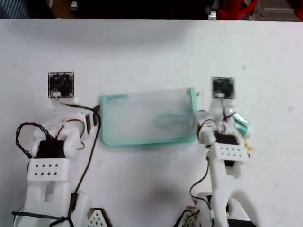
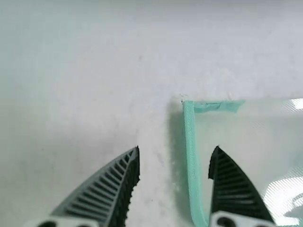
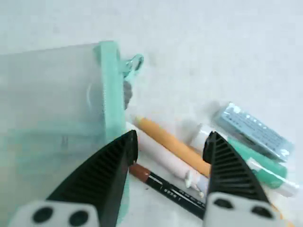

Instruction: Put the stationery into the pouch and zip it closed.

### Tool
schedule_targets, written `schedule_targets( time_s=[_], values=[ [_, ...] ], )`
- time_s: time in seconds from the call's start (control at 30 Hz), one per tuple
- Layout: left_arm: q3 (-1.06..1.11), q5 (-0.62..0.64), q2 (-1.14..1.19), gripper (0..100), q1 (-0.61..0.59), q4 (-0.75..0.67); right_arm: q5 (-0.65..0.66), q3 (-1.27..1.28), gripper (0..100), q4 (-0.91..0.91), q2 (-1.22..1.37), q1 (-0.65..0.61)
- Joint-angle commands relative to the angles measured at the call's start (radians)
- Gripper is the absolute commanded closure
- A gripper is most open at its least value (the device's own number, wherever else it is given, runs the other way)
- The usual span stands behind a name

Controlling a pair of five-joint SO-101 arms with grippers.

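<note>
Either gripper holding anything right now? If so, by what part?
Nothing held. Left gripper open, straddling an edge of the pouch; right gripper open above the orange pen.

Open table (image 1: 151,52) beyond pouch (image 1: 142,116); stationery (image 1: 240,124) just beside.

A white table (image 1: 151,47) meets a dark strip (image 1: 142,8) along its far edge.

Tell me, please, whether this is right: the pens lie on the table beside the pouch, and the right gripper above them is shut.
No: the right wrist view shows the right gripper open, not shut. The pens do lie on the table beside the pouch.
</note>
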Motion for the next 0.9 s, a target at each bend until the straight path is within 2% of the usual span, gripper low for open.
schedule_targets(
  time_s=[0.0, 0.2, 0.33, 0.5, 0.57, 0.63, 0.7, 0.77, 0.87],
  values=[
    [-0.055, 0.012, -0.004, 76, -0.008, -0.002, -0.023, -0.063, 76.8, -0.002, -0.024, 0.054],
    [-0.058, 0.012, -0.004, 76, -0.008, -0.002, -0.014, -0.091, 76.8, 0.005, -0.022, -0.056],
    [-0.058, 0.012, -0.004, 76, -0.008, -0.002, -0.021, -0.204, 76.8, 0.116, -0.016, -0.105],
    [-0.061, 0.012, 0.001, 76, -0.016, -0.006, -0.015, -0.27, 76.8, 0.133, 0.124, -0.142],
    [-0.06, 0.018, 0.004, 78, -0.073, -0.032, -0.015, -0.287, 76.8, 0.104, 0.193, -0.136],
    [-0.066, 0.032, 0.004, 84, -0.199, -0.055, -0.015, -0.307, 76.8, 0.097, 0.246, -0.12],
    [-0.084, 0.103, 0.004, 86, -0.295, -0.054, -0.015, -0.331, 76.9, 0.102, 0.282, -0.116],
    [-0.086, 0.135, 0.004, 83, -0.298, -0.044, -0.015, -0.341, 76.9, 0.104, 0.295, -0.116],
    [-0.078, 0.087, 0.004, 80, -0.232, -0.043, -0.015, -0.342, 76.9, 0.104, 0.295, -0.111]
  ],
)
